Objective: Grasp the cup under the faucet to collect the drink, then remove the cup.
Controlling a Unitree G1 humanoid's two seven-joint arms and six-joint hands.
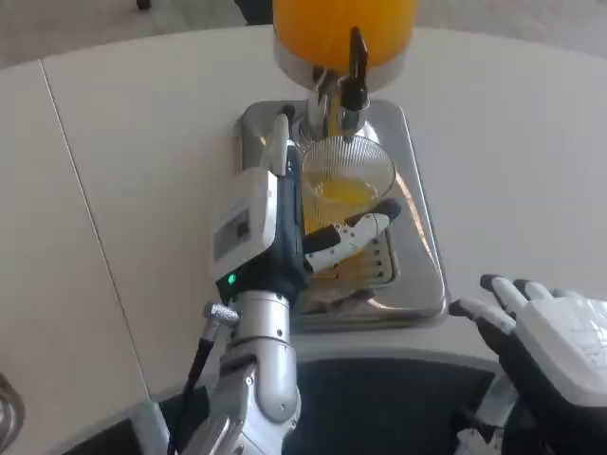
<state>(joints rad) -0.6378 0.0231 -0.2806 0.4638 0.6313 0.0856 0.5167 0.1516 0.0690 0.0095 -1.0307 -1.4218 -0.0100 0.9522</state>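
- We see the cup [347, 175] at upper centre, under the faucet [343, 90], with orange drink in its bottom.
- Our left hand [285, 223] is closing on the cup from the left.
- The cup sits over the steel tray [422, 256].
- Our right hand [536, 318] rests at lower right, holding nothing, fingers apart.

A white table [133, 190] bears a shiny steel drip tray [422, 256] with a slotted grate [375, 270]
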